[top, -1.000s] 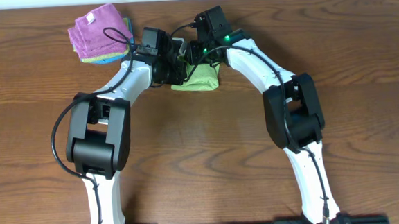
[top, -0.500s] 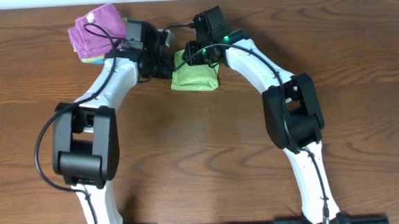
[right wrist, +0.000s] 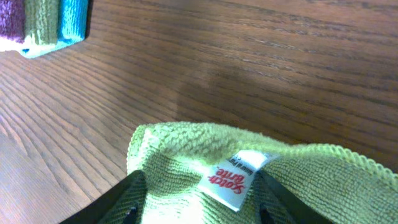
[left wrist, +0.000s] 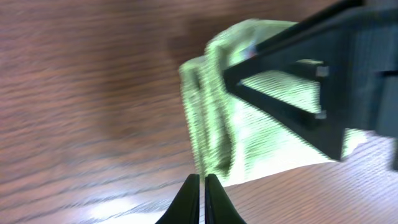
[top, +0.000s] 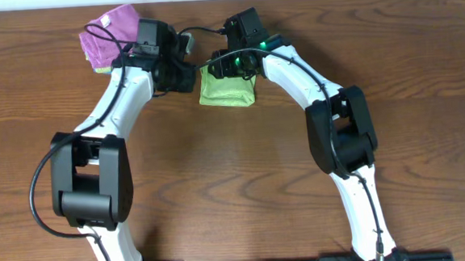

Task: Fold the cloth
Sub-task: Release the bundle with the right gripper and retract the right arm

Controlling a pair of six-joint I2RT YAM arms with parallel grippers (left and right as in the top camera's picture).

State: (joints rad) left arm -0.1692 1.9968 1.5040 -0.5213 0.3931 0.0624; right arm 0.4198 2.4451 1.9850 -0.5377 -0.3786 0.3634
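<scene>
right hand (right wrist: 202, 198) spread apart astride cloth (right wrist: 311, 180) | left hand (left wrist: 202, 186) pinched together, just beside cloth edge

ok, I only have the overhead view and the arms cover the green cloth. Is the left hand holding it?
Observer: No. The left wrist view shows the left hand shut and empty, its tips at the cloth's edge.
Operator: And the right hand?
Observer: On its wrist view the right hand is open, fingers spread over the cloth.
Operator: Any label showing?
Observer: Yes, a white tag with red Scotch-Brite print lies face up between those fingers.
</scene>
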